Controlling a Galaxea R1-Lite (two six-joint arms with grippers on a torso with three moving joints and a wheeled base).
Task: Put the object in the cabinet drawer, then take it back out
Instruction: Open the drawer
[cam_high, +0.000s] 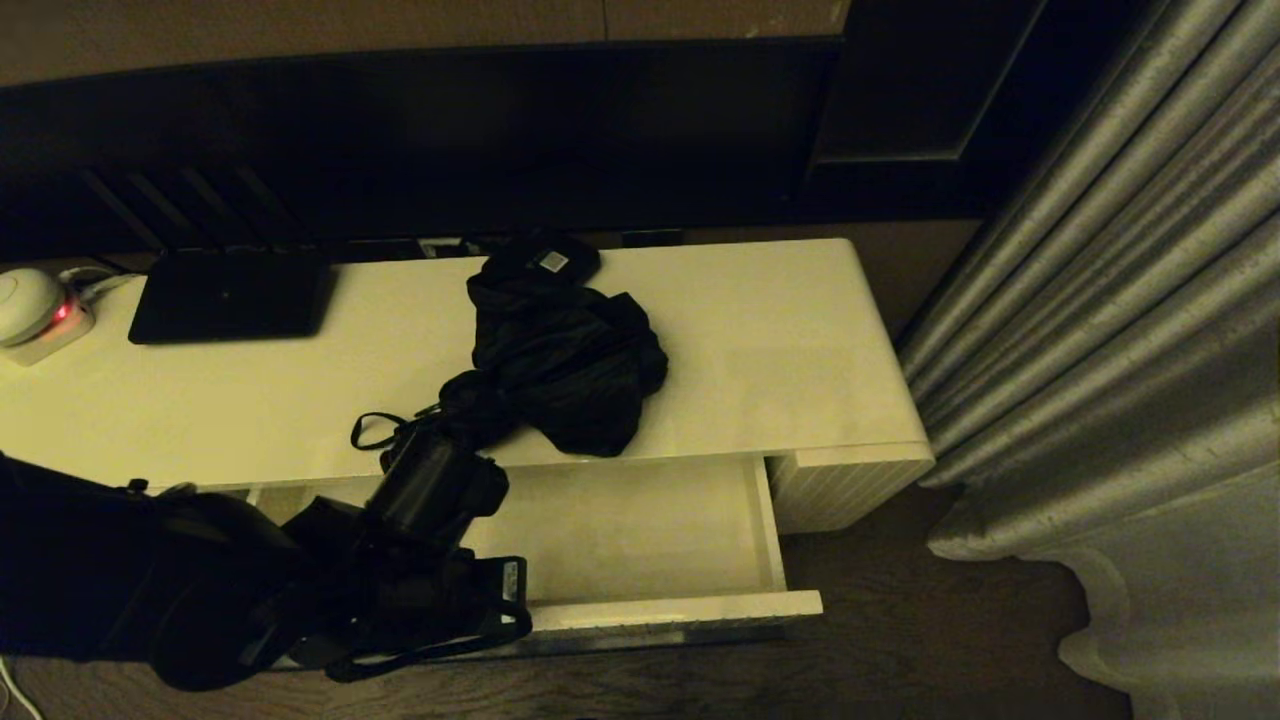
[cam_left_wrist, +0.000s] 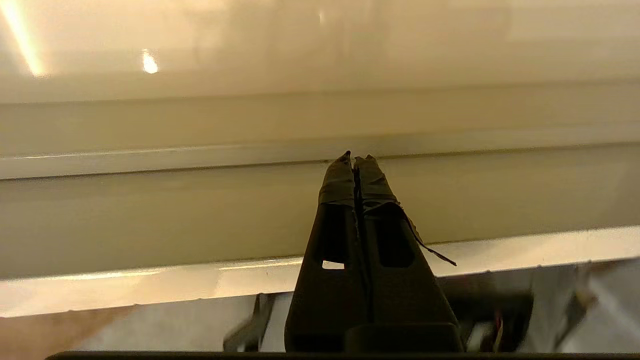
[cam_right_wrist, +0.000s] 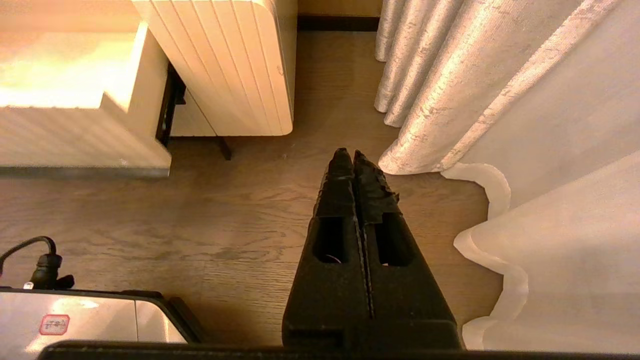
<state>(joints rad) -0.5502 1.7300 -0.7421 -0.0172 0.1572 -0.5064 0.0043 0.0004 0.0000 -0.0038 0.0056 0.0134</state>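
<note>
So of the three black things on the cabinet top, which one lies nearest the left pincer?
The umbrella, rumpled at the front edge by the left pincer; the router and small labelled box sit further back.

The umbrella is thin black cloth, matt and rumpled into loose folds, with a cord-like wrist loop lying near the front edge of the cabinet top. That top is a smooth cream surface with a soft sheen. The drawer has a smooth pale interior and a glossy upper lip that catches the light. The cabinet's rounded end is ribbed in vertical grooves. The floor is matt brown wood with visible grain. The curtain is heavy woven cloth with a silvery, slightly rough sheen. The left gripper's fingers are matt black plastic, their tips wrapped in wrinkled black tape. The router at the top's back left looks like flat, matt black plastic.
</note>
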